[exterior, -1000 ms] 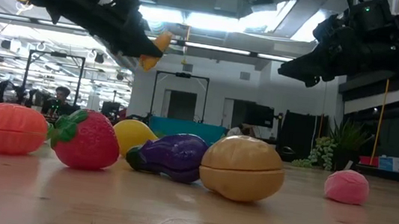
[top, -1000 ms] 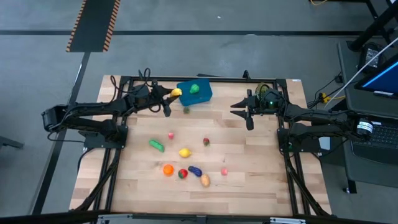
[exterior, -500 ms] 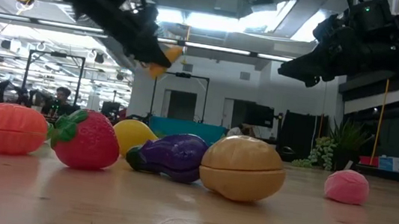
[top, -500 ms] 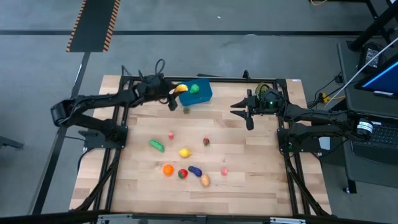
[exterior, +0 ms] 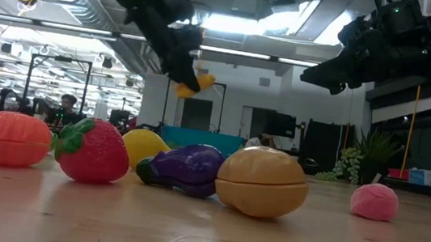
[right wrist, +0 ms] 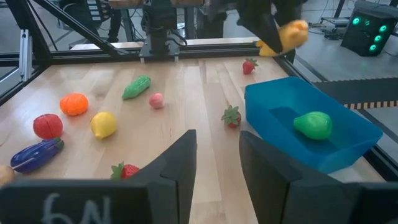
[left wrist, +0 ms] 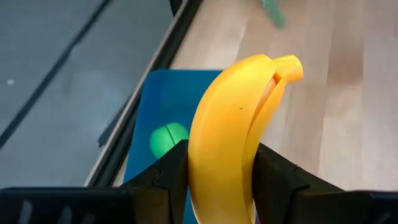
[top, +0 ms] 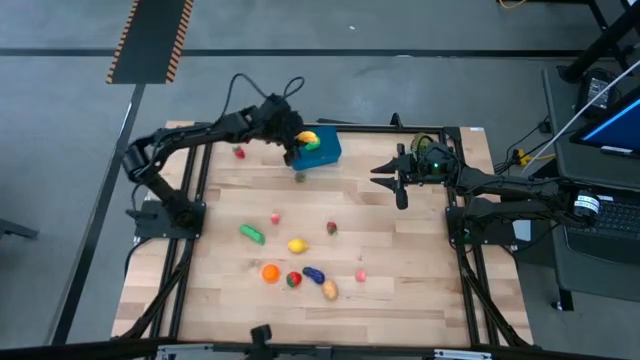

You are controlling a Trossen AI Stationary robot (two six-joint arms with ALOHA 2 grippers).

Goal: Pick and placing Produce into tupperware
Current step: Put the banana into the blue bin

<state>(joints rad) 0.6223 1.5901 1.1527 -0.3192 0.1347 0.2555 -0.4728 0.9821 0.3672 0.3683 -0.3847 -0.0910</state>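
Banana (left wrist: 230, 134), yellow, curved, stem outward

Grey concrete floor (top: 330, 90) with hazard-striped mat (top: 150, 40); bright ceiling lights (exterior: 235, 24); potted plant (exterior: 357, 166) beyond the wooden table (top: 400, 300).

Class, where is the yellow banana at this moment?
In the high view the banana is held in the left hand, in the air over the blue tupperware at the table's far edge, above the green pepper inside it.
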